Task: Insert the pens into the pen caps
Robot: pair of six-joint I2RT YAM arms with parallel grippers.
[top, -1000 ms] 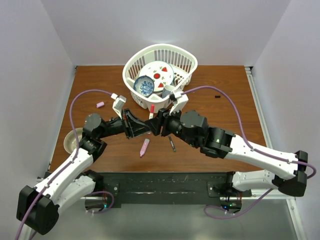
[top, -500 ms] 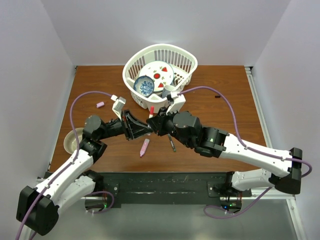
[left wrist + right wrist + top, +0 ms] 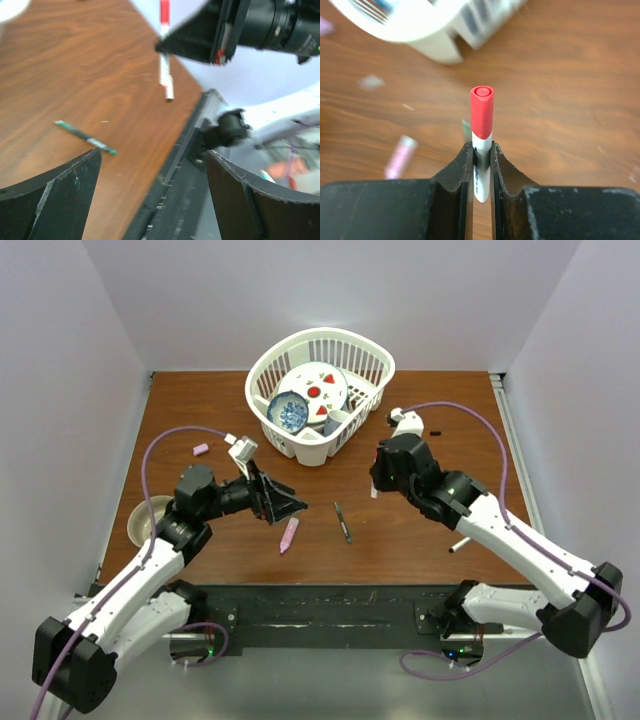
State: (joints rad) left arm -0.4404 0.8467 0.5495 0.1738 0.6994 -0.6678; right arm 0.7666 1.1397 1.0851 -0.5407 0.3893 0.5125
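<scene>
Right gripper [image 3: 481, 148] is shut tight on a white pen [image 3: 481, 172] that already wears its red cap [image 3: 482, 112]; left gripper [image 3: 288, 508] hangs wide open and empty.

The capped pen sits crosswise in the right fingertips, gripped by the barrel with the cap end up, over the table [image 3: 200, 400] near the basket [image 3: 372, 348]. The uncapped work lies by the other arm. A pink marker [image 3: 289, 534] rests on the wood just beside the left gripper, on its near-edge side, with its long axis running roughly near-to-far at a slight lean. A dark grey pen [image 3: 343, 523] lies a little further right, between the two grippers, leaning the opposite way. The left arm is nearer to both. A pale pink cap [image 3: 200, 450] sits well apart, toward the table's left side.
</scene>
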